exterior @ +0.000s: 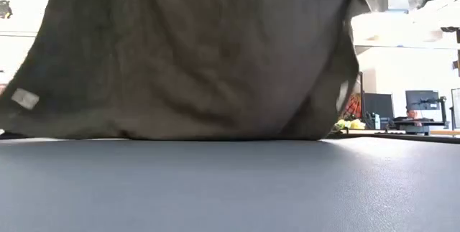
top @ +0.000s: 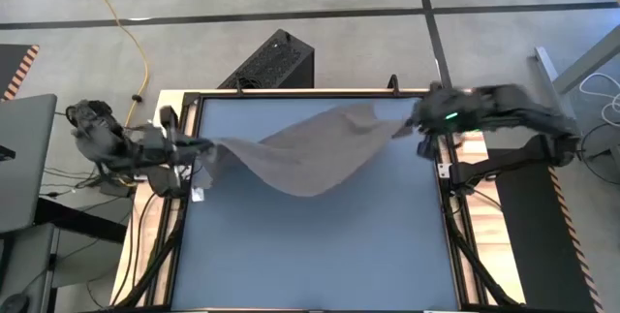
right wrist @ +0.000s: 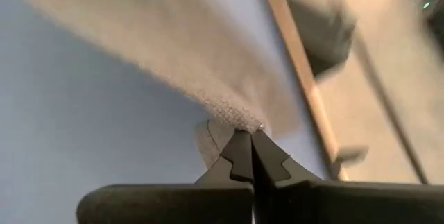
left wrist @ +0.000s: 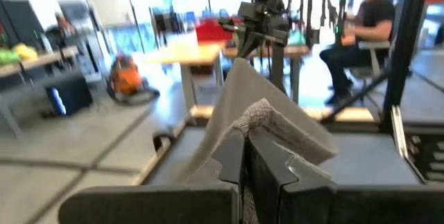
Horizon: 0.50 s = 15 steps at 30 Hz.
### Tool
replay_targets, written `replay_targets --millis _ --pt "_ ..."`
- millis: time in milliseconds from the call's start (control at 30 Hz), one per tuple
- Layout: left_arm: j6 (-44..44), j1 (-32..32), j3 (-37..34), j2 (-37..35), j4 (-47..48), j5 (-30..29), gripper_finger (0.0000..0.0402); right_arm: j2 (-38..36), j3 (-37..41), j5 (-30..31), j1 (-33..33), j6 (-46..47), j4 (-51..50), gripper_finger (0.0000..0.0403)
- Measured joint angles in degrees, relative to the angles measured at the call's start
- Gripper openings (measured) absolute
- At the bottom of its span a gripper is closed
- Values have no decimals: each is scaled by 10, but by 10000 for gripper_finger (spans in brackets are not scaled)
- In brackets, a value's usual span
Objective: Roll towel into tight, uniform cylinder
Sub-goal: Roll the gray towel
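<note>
Spanning the far half of the table (top: pixel 320 255), the towel (top: pixel 310 153) hangs stretched between both arms, its middle sagging down; in the low view its lower edge appears to meet the table surface, but actual contact cannot be confirmed. The low view is filled by cloth, so both grippers are cut off there and most of the room behind is hidden. The left gripper (left wrist: pixel 246 156) is at the table's left edge, fingers clenched on one towel corner, with fabric bunched above the tips. The right gripper (right wrist: pixel 251 149) is near the far right corner, pinched tight on the opposite corner; its wrist view is motion-blurred. Only the left wrist view shows the right arm from across the table and a seated person (left wrist: pixel 361 37) beyond. The small white tag (exterior: pixel 25 98) shows at the towel's left edge; no writing on it can be made out.
</note>
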State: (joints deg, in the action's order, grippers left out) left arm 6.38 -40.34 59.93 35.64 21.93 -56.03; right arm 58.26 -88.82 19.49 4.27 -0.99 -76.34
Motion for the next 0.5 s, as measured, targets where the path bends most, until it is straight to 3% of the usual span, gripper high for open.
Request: replay_targets --millis 267,500 --pt "149 0 67 3 -93 31 0 -46 -103 33 0 -66 120 6" --pt "206 0 122 22 -97 31 0 -36 -133 -1 -1 -144 227 6"
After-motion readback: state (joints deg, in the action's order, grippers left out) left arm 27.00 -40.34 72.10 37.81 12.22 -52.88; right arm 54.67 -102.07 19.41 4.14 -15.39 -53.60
